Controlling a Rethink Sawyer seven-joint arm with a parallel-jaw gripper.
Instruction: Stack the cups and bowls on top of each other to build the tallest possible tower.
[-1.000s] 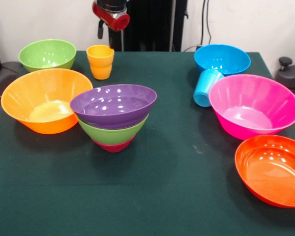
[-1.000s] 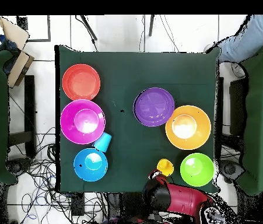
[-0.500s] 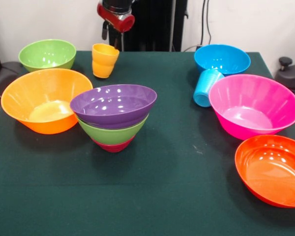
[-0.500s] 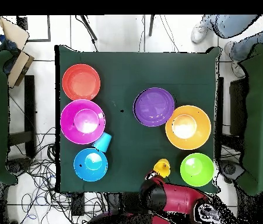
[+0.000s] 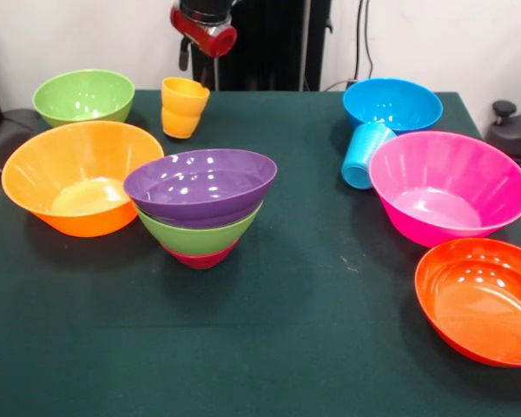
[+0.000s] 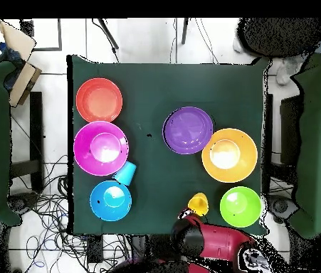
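Where cables trail, green cloth (image 5: pixel 313 347) covers the table.

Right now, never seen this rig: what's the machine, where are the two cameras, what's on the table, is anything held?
It is one red and black robot arm; its gripper shows at the table's edge. One camera faces it across the table, the other looks straight down. On the green table stand loose bowls, a stack of three bowls with purple on top, and a blue cup lying on its side. The yellow-orange cup sits tilted right by the gripper; whether it is gripped cannot be told.
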